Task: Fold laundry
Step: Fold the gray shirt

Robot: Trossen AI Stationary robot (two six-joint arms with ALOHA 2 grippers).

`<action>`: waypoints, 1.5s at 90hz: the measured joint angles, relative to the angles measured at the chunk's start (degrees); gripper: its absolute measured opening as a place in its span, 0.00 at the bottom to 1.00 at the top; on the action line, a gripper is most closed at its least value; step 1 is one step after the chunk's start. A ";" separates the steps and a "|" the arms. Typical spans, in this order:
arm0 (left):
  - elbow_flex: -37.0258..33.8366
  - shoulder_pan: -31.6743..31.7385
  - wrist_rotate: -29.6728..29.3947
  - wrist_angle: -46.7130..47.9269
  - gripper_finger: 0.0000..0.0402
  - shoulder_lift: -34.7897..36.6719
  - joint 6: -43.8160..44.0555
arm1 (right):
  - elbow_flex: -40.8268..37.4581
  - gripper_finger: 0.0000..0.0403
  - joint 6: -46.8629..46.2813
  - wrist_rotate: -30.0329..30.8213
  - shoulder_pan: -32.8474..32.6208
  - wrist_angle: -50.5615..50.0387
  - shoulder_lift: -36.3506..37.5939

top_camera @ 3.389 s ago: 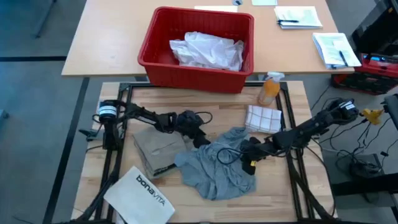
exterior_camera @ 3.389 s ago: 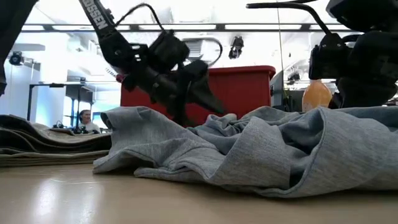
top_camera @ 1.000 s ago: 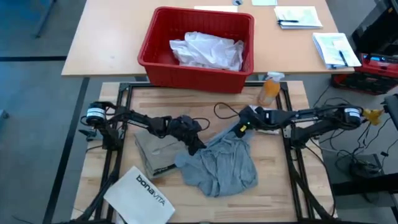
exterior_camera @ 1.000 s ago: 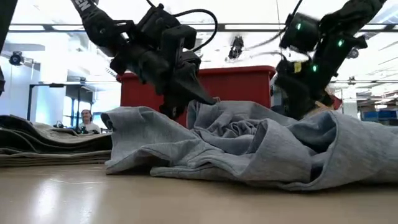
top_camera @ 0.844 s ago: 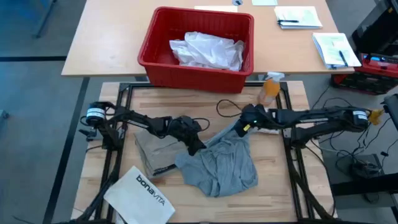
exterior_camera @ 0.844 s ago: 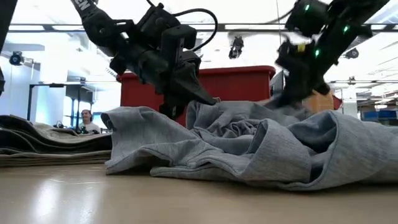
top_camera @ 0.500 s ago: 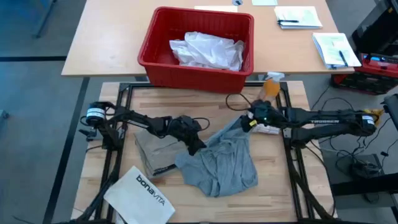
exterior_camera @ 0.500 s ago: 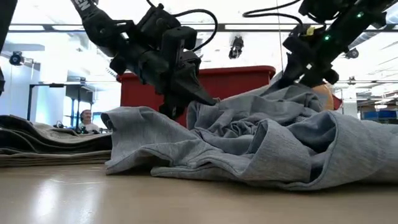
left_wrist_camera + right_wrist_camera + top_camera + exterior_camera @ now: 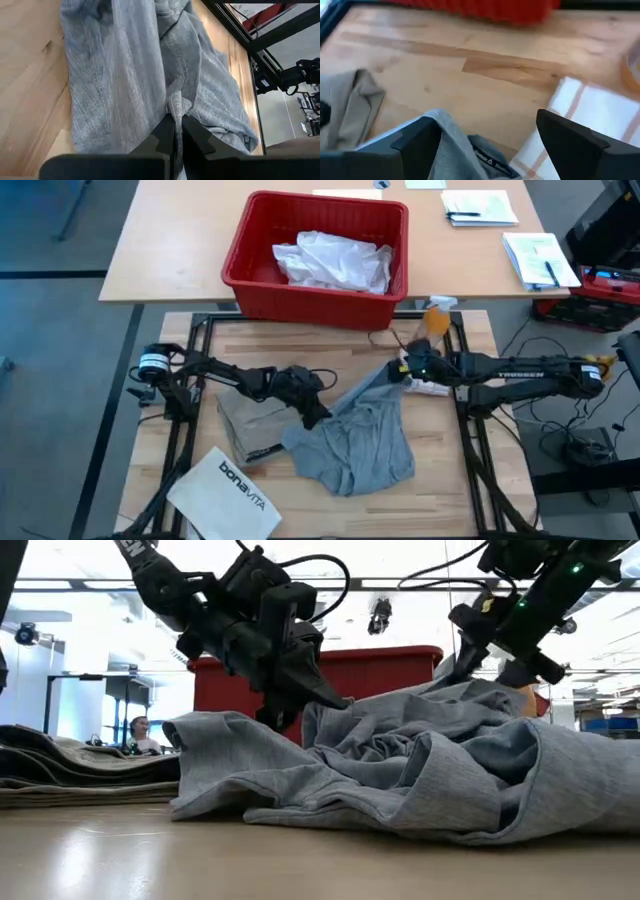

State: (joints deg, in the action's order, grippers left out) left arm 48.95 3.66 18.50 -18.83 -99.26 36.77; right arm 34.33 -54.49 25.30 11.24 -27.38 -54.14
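From overhead, the grey T-shirt [image 9: 355, 438] lies crumpled at the frame's centre, beside the khaki-tan piece [image 9: 250, 420]. The left gripper [image 9: 174, 131] pinches a fold of it, fingers closed, plain only in its wrist view. The right gripper [image 9: 405, 370] lifts the shirt's upper corner; its fingers [image 9: 422, 145] stand apart around cloth.

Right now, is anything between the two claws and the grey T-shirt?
Nothing visible. The left claw is shut on a fold of the grey T-shirt, and the right claw is open at its far edge.
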 joint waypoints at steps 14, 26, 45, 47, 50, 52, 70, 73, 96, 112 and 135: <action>-0.01 0.00 -0.04 0.06 0.01 0.00 0.42 | 0.00 0.72 -2.99 -7.98 2.69 0.14 -0.92; -0.02 0.00 -0.54 0.07 0.01 0.00 1.10 | 0.00 0.72 1.71 -19.48 6.29 -0.75 -2.54; -0.02 -0.12 -1.52 0.01 0.01 0.00 1.55 | 0.00 0.72 4.91 -24.48 10.86 -6.69 -4.86; -0.02 -0.18 -1.53 0.02 0.01 0.00 1.72 | 0.00 0.71 5.00 -23.92 11.18 -6.87 -5.03; -0.02 -0.24 -1.53 0.02 0.01 0.00 1.75 | 0.00 0.70 5.05 -23.03 11.72 -6.69 -5.27; -0.02 -0.26 -1.53 0.02 0.01 0.00 1.76 | 0.00 0.69 5.05 -22.37 11.96 -6.51 -5.33; -0.02 -0.28 -3.38 0.00 0.00 0.00 1.92 | -0.02 0.60 14.45 -37.47 10.00 3.05 -4.82; -0.02 -0.30 -4.23 0.00 0.00 0.00 1.95 | -0.01 0.58 16.34 -40.17 7.93 4.73 -4.77; -0.02 1.23 -4.57 0.26 0.00 0.00 1.50 | -1.11 0.48 28.67 -31.82 -11.43 7.26 -8.46; -0.02 2.30 -4.70 0.55 0.00 0.00 -0.17 | -1.11 0.44 37.03 -27.67 -17.93 19.48 -15.83; -0.02 2.62 -4.04 5.38 0.00 0.26 -1.17 | -0.09 0.38 29.07 -23.18 -16.42 17.73 -21.70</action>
State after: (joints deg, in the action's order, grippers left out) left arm 48.93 6.28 14.46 -13.45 -99.00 35.59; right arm 34.24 -25.43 2.13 -5.18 -9.65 -75.83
